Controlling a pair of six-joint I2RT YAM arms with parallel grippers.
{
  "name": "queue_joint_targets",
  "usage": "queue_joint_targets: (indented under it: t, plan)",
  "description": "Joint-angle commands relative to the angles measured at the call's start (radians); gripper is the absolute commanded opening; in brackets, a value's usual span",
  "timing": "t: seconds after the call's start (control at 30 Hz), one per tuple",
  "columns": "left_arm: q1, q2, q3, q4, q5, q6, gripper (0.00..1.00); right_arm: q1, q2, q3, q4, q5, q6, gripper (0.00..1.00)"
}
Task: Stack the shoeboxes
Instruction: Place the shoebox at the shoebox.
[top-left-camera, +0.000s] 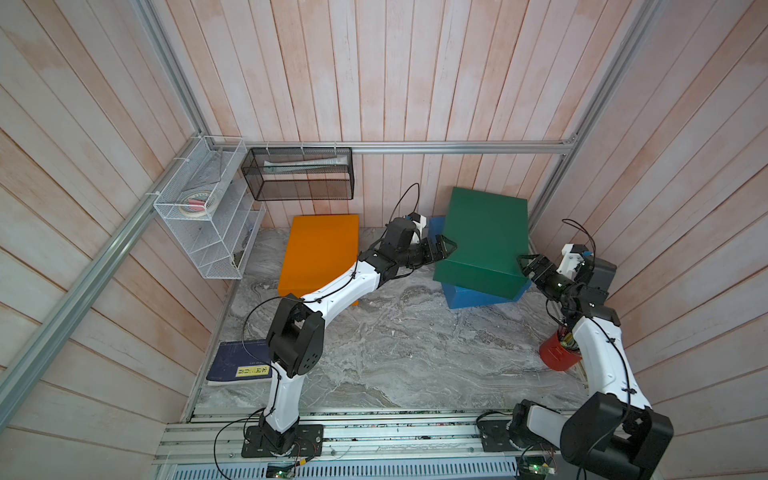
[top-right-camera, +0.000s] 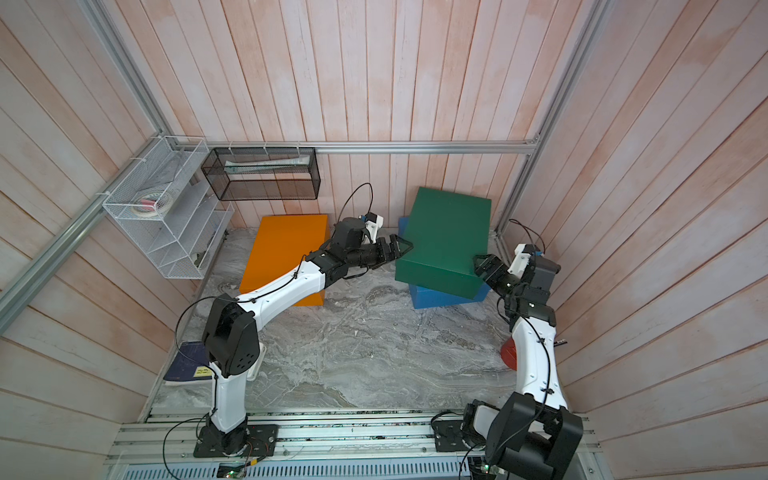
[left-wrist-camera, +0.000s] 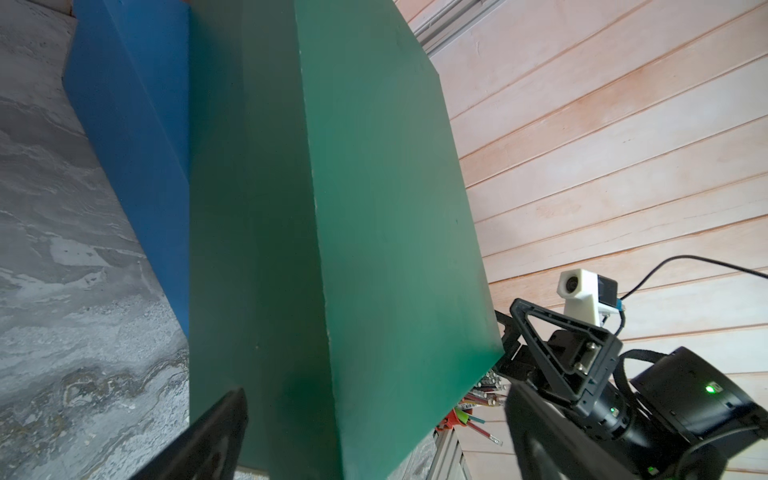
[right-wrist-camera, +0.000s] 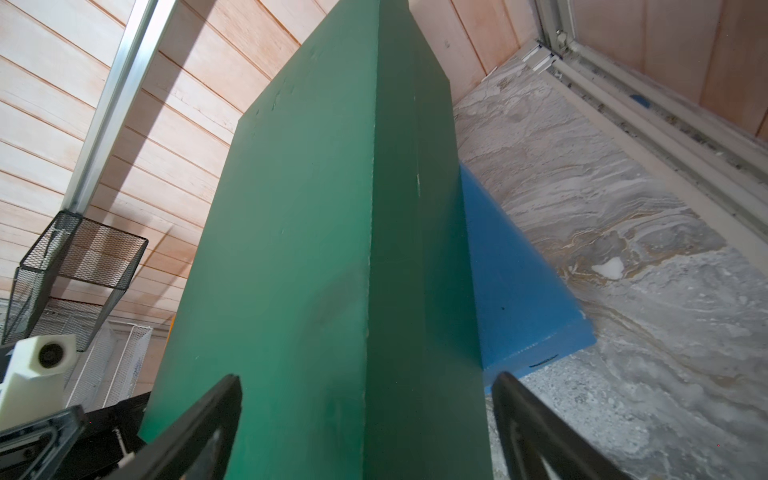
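Green box (top-left-camera: 484, 237) askew atop blue box (top-left-camera: 478, 297), worktop's (top-left-camera: 395, 353) back-right corner; left gripper (top-left-camera: 448, 245) and right gripper (top-left-camera: 527, 262) wide open at its sides.

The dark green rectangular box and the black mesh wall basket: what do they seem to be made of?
Dark green rectangular box: probably painted cardboard, matte; flat faces, pale flecks along its edges.
Black mesh wall basket: probably coated metal wire; fine see-through grid on a thin rigid frame.
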Motion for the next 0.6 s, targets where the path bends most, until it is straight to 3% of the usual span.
queue_joint_targets:
  t: [0.0, 0.1, 0.23, 0.27, 0.37, 0.57]
  plan:
    - [0.006, -0.038, -0.027, 0.030, 0.016, 0.001, 1.00, -0.026, 0.007, 0.045, 0.006, 0.016, 0.024, 0.86]
    - [0.016, -0.048, -0.040, 0.036, 0.025, -0.002, 1.00, -0.034, 0.054, 0.097, 0.001, 0.030, 0.021, 0.74]
    - [0.041, -0.069, -0.058, 0.036, 0.016, -0.002, 1.00, -0.057, 0.117, 0.152, 0.001, 0.071, 0.021, 0.31]
    - [0.049, -0.074, -0.065, 0.036, 0.009, -0.002, 0.99, -0.062, 0.132, 0.162, -0.004, 0.089, 0.019, 0.25]
    - [0.077, -0.083, -0.077, 0.024, -0.011, -0.006, 0.93, -0.075, 0.187, 0.190, -0.018, 0.147, 0.013, 0.18]
    - [0.110, -0.058, -0.085, 0.044, -0.003, -0.020, 0.91, -0.078, 0.321, 0.279, -0.060, 0.232, -0.009, 0.09]
